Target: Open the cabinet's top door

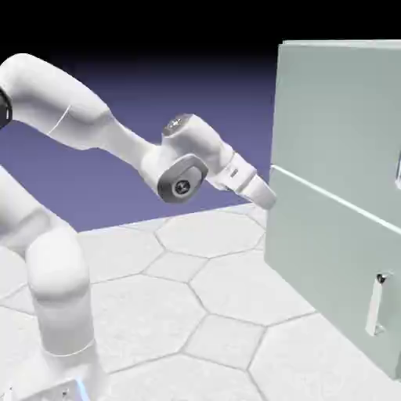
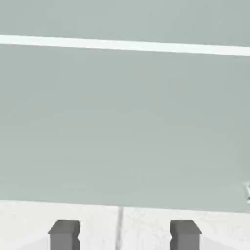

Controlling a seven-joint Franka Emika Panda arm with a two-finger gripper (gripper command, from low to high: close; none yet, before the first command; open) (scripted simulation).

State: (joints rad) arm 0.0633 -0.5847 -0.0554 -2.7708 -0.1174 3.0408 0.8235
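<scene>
wide-spread hand (image 2: 125, 235) with nothing between its tips: raise it toward the top door (image 2: 125, 19), handle side first.

The cabinet's top door (image 1: 337, 117) and lower door (image 1: 329, 274) are showing plain pale grey-green, a whitish seam (image 1: 337, 199) is dividing them, and the floor (image 1: 227, 282) is showing off-white hexagons with grey outlines.

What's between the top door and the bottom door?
A thin light seam runs between the top door and the bottom door. It shows in both the exterior view and the hand view.
</scene>
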